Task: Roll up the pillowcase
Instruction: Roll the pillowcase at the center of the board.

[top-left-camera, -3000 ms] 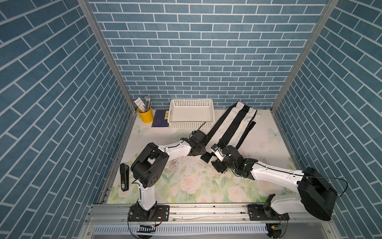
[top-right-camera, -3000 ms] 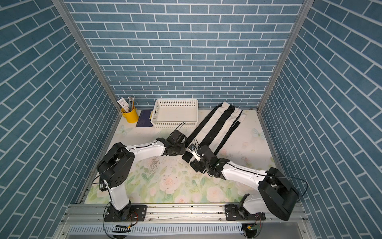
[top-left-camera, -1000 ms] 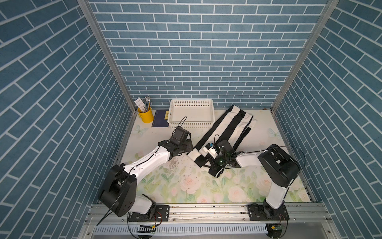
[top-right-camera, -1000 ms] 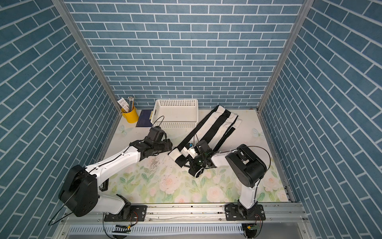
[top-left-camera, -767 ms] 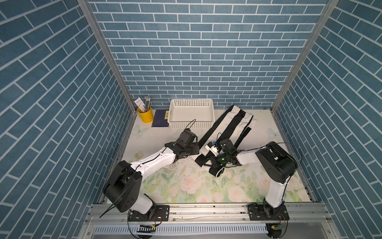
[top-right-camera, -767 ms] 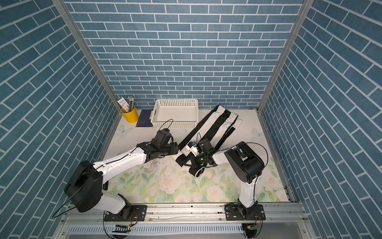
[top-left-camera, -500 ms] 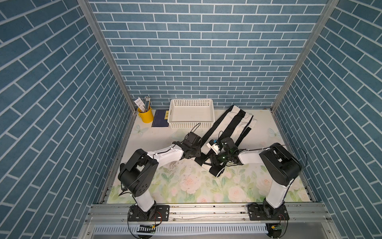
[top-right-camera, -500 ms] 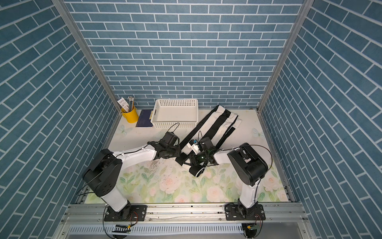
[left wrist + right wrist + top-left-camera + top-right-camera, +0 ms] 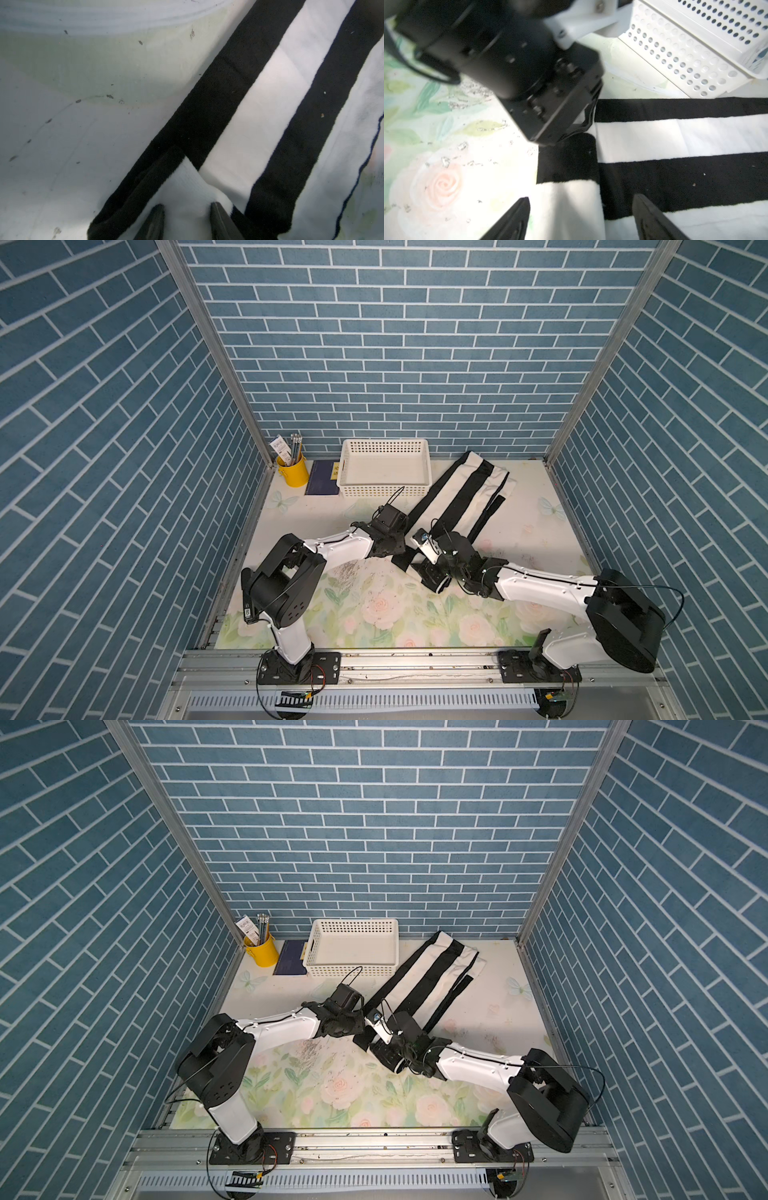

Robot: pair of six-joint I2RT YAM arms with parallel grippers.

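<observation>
The pillowcase [image 9: 461, 493] [image 9: 432, 969], black and cream striped, lies slanted from the back right corner toward the middle in both top views. Its near end is folded over into a short thick roll [image 9: 566, 199]. My left gripper [image 9: 401, 549] [image 9: 188, 216] sits at the left end of that roll, shut on a bunched white fold. My right gripper [image 9: 424, 570] [image 9: 581, 209] is just right of it, open. Its fingers [image 9: 517, 218] stand wide apart on either side of the roll without pinching it. The left gripper's body [image 9: 529, 83] fills much of the right wrist view.
A white perforated basket [image 9: 384, 489] [image 9: 685, 62] stands at the back, close to the pillowcase's left edge. A yellow cup [image 9: 293, 475] of pencils and a dark blue notebook [image 9: 322, 483] are at the back left. A floral mat [image 9: 374, 605] covers the table.
My left arm swung in from the left to the pillowcase's near end and closed on the fold. My right gripper opened off the roll, and its arm stretched out low to the right.
</observation>
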